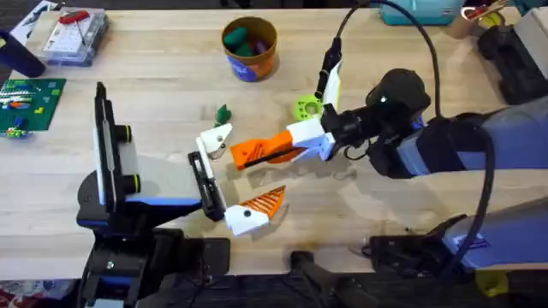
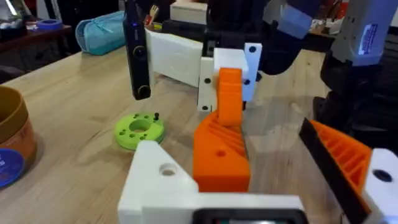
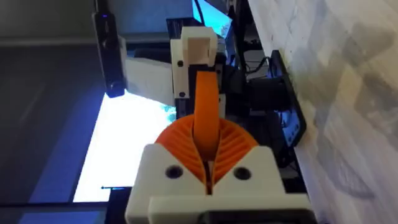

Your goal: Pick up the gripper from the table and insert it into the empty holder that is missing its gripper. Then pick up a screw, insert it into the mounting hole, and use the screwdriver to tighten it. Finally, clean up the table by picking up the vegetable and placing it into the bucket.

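Clamping the orange-tipped gripper finger in your right tool just beside the black holder, you're on step 1, so seat it next; your left tool is open.

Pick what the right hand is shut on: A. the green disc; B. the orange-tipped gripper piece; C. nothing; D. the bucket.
B: the right hand clamps its ribbed orange pads around the orange wedge of the gripper piece, while the green disc lies apart.
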Action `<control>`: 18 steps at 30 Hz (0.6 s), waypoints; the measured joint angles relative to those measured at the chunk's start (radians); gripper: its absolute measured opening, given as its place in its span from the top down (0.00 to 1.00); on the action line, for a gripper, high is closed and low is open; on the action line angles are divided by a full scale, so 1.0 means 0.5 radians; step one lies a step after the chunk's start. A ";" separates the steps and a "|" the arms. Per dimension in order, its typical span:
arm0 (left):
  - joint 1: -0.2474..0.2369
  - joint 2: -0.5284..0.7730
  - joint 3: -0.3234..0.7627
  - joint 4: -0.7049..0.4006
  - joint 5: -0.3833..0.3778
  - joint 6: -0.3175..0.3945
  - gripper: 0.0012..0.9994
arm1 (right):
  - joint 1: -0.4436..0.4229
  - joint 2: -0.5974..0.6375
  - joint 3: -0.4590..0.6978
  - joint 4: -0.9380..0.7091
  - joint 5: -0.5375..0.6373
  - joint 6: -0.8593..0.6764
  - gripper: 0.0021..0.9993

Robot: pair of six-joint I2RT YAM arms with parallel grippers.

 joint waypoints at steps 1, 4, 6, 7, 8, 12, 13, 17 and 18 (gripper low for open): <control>0.000 0.000 0.000 0.000 0.000 0.000 0.01 | 0.000 0.000 0.002 0.013 -0.018 0.014 0.99; 0.000 0.000 0.000 0.000 0.000 0.001 0.01 | 0.000 0.001 0.038 0.038 -0.052 0.050 0.99; 0.000 0.000 0.000 0.000 0.000 0.001 0.01 | -0.001 0.000 0.072 0.041 -0.066 0.063 0.99; 0.000 0.000 0.000 0.000 0.000 0.001 0.01 | 0.000 0.000 0.087 0.044 -0.072 0.066 0.99; 0.000 0.000 0.000 0.000 0.000 0.001 0.01 | 0.000 0.001 0.099 0.045 -0.074 0.070 0.99; 0.000 0.000 0.000 0.000 0.000 0.001 0.01 | -0.001 0.000 0.115 0.045 -0.079 0.078 0.99; 0.000 0.000 0.000 0.000 0.000 0.001 0.01 | 0.000 0.000 0.115 0.045 -0.079 0.079 0.99; 0.000 0.000 0.000 0.000 0.000 0.001 0.01 | 0.000 0.000 0.115 0.038 -0.079 0.078 0.99; 0.000 0.000 0.000 0.000 0.000 0.001 0.01 | 0.000 0.001 0.115 0.034 -0.078 0.078 0.99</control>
